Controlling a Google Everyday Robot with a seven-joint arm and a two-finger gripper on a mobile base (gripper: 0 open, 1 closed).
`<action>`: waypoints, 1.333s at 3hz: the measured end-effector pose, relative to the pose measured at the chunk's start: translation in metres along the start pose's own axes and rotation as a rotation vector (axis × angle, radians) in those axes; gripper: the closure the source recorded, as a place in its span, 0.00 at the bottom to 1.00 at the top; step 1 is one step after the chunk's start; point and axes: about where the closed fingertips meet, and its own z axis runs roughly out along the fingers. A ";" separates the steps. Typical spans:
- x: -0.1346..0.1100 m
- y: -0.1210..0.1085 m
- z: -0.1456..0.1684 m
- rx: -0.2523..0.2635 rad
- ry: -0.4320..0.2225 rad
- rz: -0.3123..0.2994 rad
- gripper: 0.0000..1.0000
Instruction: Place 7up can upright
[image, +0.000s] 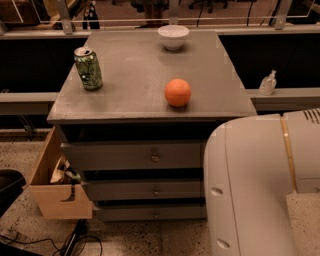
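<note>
- The scene was dim and warm, with a brownish cast over the grey cabinet top (135, 75).
- Light fell from above: the orange ball (178, 92), green can (88, 68) and white bowl (173, 37) cast only short, soft shadows at their bases.
- The recesses between the drawers (132, 156) and the spaces on either side were nearly black.
- The white arm housing (260, 185) at lower right was the palest area, without hard glare; the gripper lay outside the frame.
- Edges looked soft throughout, and the can's pattern was smeared.
</note>
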 end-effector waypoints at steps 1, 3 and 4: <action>0.032 -0.018 0.002 -0.048 -0.016 0.174 1.00; 0.079 -0.036 -0.004 -0.091 -0.080 0.378 1.00; 0.095 -0.043 0.006 -0.128 -0.162 0.398 1.00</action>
